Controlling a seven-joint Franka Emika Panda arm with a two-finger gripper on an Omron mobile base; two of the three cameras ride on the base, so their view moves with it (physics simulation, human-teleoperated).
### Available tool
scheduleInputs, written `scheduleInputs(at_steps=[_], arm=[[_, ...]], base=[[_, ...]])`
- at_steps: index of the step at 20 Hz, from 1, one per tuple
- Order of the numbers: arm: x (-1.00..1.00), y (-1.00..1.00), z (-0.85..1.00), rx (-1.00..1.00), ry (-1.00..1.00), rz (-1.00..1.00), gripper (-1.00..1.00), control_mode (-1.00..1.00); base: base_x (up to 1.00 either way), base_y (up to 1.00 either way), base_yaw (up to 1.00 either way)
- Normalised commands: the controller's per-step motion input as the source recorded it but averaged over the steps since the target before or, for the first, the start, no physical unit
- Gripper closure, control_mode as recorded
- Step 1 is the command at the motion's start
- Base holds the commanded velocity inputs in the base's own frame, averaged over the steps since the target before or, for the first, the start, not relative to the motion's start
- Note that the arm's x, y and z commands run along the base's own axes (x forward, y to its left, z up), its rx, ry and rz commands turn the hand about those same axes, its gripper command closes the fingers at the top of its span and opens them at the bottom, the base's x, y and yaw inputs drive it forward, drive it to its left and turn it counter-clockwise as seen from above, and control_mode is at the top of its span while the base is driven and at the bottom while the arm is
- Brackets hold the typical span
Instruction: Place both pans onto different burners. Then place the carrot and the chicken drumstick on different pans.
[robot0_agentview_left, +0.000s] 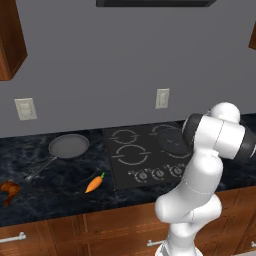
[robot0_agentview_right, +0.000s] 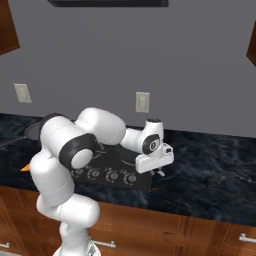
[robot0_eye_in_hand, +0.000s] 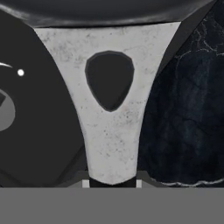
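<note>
Pan (robot0_agentview_left: 68, 145) sits on the counter left of the cooktop (robot0_agentview_left: 131, 161), carrot (robot0_agentview_left: 94, 183) nearer, drumstick (robot0_agentview_left: 9, 190) far left. From the right, gripper (robot0_agentview_right: 159, 172) hangs low at the cooktop's right edge. Hand camera: fingers clenched on a grey handle (robot0_eye_in_hand: 109, 113).

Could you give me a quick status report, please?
Gripper shut on pale speckled metal handle of dark round pan at black cooktop. Second dark grey frying pan, orange carrot, brown drumstick on counter. Nothing blocking.
</note>
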Motion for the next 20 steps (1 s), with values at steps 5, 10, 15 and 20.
scheduleInputs(at_steps=[5,10,15,20], arm=[[0.12,0.00,-0.05,0.00,0.06,0.00,1.00,-1.00],[0.16,0.00,-0.07,0.00,0.05,0.00,1.00,-1.00],[0.10,0.00,-0.11,0.00,0.02,0.00,1.00,-1.00],[0.05,0.00,-0.07,0.00,0.00,0.00,1.00,-1.00]], base=[[0.00,0.00,0.00],[0.00,0.00,0.00],[0.00,0.00,0.00],[0.00,0.00,0.00]])
